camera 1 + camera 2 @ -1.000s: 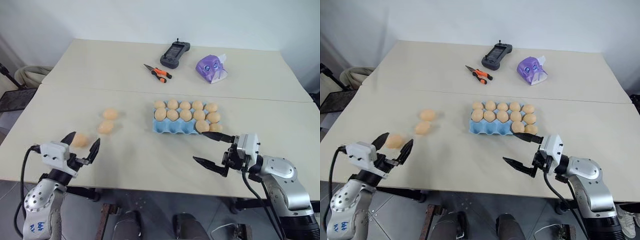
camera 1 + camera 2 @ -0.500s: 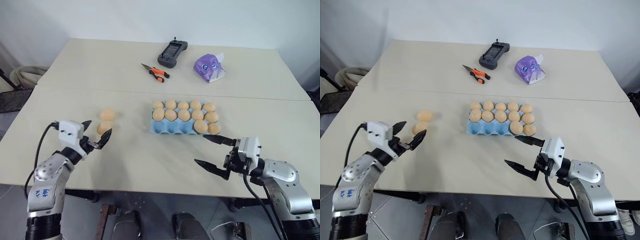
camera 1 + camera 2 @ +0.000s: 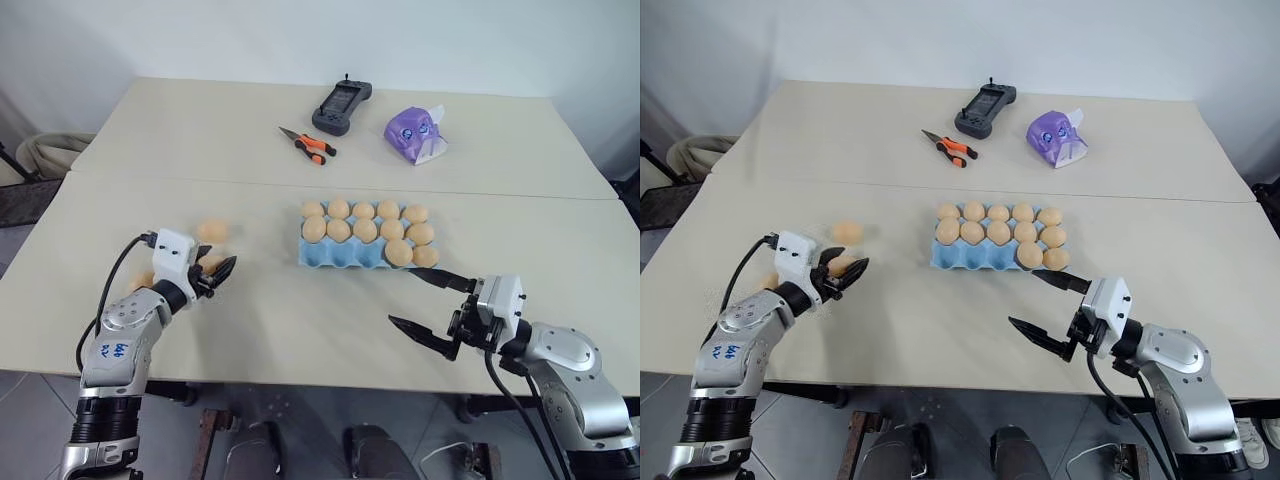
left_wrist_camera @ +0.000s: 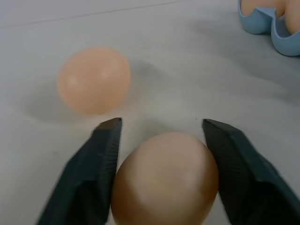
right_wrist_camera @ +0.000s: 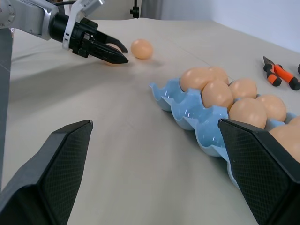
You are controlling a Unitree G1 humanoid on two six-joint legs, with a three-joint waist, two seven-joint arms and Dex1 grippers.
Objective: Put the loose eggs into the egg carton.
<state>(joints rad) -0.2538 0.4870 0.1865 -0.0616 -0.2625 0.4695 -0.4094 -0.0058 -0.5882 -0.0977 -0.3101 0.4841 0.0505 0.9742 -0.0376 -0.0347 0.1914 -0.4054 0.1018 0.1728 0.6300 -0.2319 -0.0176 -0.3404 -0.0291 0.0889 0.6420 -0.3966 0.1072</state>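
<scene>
1. Table (image 3: 300,330): beige, two tops butted, seam running across behind the carton.
2. Egg carton (image 3: 345,256): light blue, lidless, mid-table. Back and middle rows filled w/ eggs; front row has two eggs at its right end, other front cups bare.
3. Right gripper (image 3: 432,308): near table's front edge, just in front of carton's right end; fingers spread wide, nothing between them.
4. Left gripper (image 3: 216,272): low over table, left of carton, black fingers drawn in against the sides of a loose egg (image 4: 165,180); egg sits between them, on or just off the table, can't tell which.
5. Handheld controller (image 3: 336,105): dark, far side of table.
6. Purple tissue pack (image 3: 417,135): right of controller.
7. Pliers (image 3: 307,146): orange grips, just in front-left of controller.
8. Second loose egg (image 3: 212,231): on table just beyond left gripper, apart from it.
9. Third loose egg (image 3: 142,281): partly hidden behind left wrist.
</scene>
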